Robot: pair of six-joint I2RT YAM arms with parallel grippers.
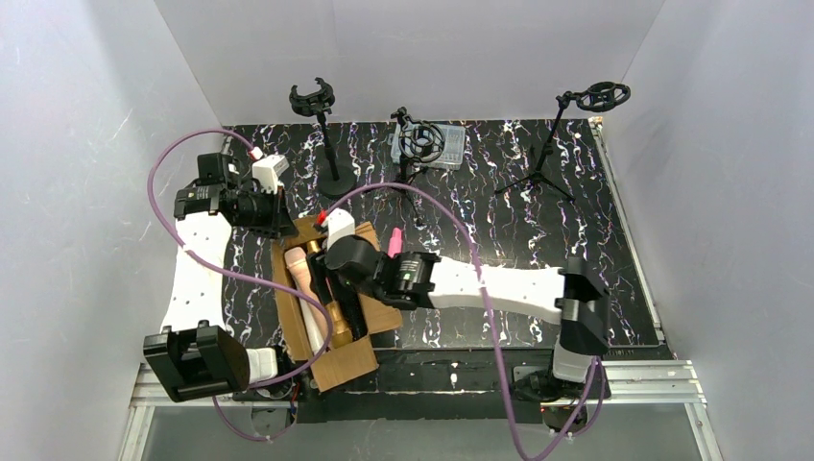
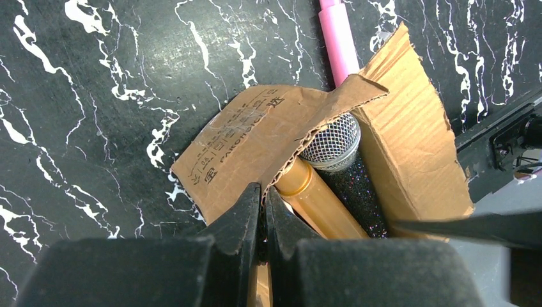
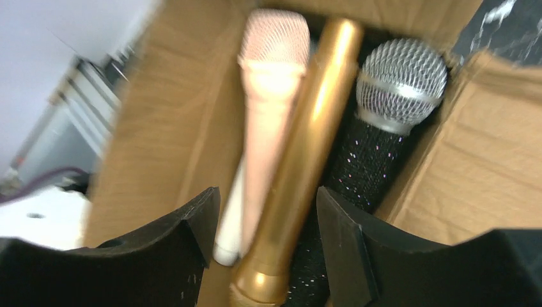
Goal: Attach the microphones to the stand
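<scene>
While the right tool [image 1: 347, 312] hangs over the cardboard box [image 1: 350, 363] on the table [image 1: 614, 230], three stands [image 1: 324, 134] line the far edge.

Left wrist view: the left tool [image 2: 262, 220] is pressed together on the edge of the box flap. A gold microphone [image 2: 319, 204] and a black glitter microphone [image 2: 345, 166] lie inside; a pink microphone [image 2: 339, 45] lies outside on the table.

Right wrist view: fingers apart, straddling the gold handle beside a peach microphone [image 3: 268, 96].

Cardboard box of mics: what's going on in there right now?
The right gripper hangs open over the cardboard box, its jaws either side of the gold microphone. A peach microphone and a black glitter microphone lie beside it. The left gripper is shut on the box's flap edge. A pink microphone lies on the table; the three stands hold no microphone.
</scene>
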